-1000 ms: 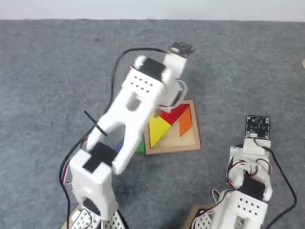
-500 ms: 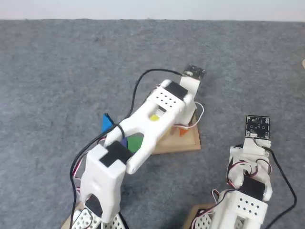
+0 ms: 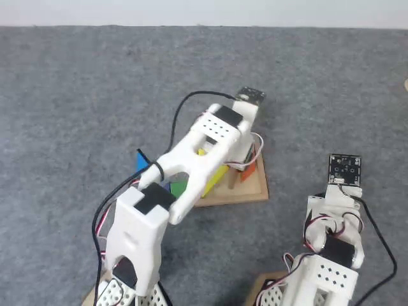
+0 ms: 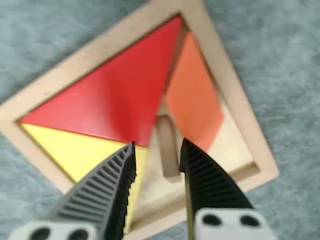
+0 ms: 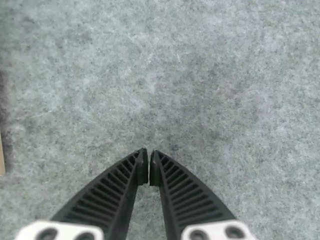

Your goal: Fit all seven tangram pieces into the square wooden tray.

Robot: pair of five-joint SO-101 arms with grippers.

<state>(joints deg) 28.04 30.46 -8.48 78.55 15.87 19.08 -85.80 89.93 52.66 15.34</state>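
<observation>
The square wooden tray point(image 4: 227, 80) holds a large red triangle point(image 4: 112, 95), a yellow triangle point(image 4: 82, 152) and an orange piece point(image 4: 192, 97). My left gripper point(image 4: 157, 145) hangs open just above the tray's bare wooden part, its fingers either side of a small tan oblong point(image 4: 168, 150) without touching it. From above, the left arm point(image 3: 204, 150) covers most of the tray point(image 3: 252, 188). A blue piece point(image 3: 141, 162) and a green piece point(image 3: 178, 189) lie on the carpet left of the tray. My right gripper point(image 5: 149, 167) is shut and empty over bare carpet.
Grey carpet covers the whole table, with open room at the back and far left. The right arm point(image 3: 331, 242) stands folded at the lower right, away from the tray. A wooden edge point(image 5: 1, 155) shows at the border of the right wrist view.
The left arm came down close over the tray, and its gripper opened. The right arm kept still.
</observation>
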